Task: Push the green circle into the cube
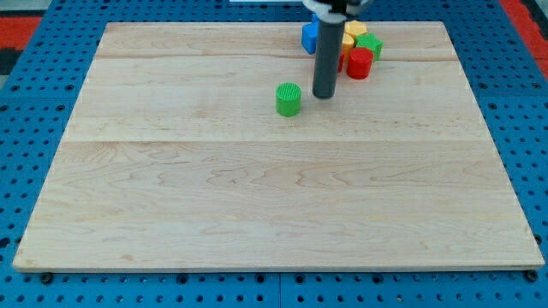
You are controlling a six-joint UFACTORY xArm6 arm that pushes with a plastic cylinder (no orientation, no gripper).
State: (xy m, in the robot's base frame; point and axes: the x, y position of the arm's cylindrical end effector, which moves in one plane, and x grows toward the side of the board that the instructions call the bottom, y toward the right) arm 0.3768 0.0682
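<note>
So, mostly table here: a big pale wooden top made of a few long planks glued edge to edge, with faint seams running from the view's left to the view's right. Light grain, clean, slightly worn-looking at the corners. It sits on a blue pegboard-style base full of little holes, which shows on all sides. In the view's top corners there's a bit of red past the blue, can't tell what that is.

The green circle, a short green cylinder, stands on its own in the upper middle of the table. My tip is down just beside it, on the view's right, with a small gap between the two, so not touching. There are no fingers on this rig, only the dark rod, so nothing is being held.

Up near the view's top edge is a tight cluster: a blue cube on the view's left of it, a yellow block, a green block and a red cylinder in front. The rod covers part of that group, so the exact contacts there are hard to tell. The green circle is well apart from the cluster.
</note>
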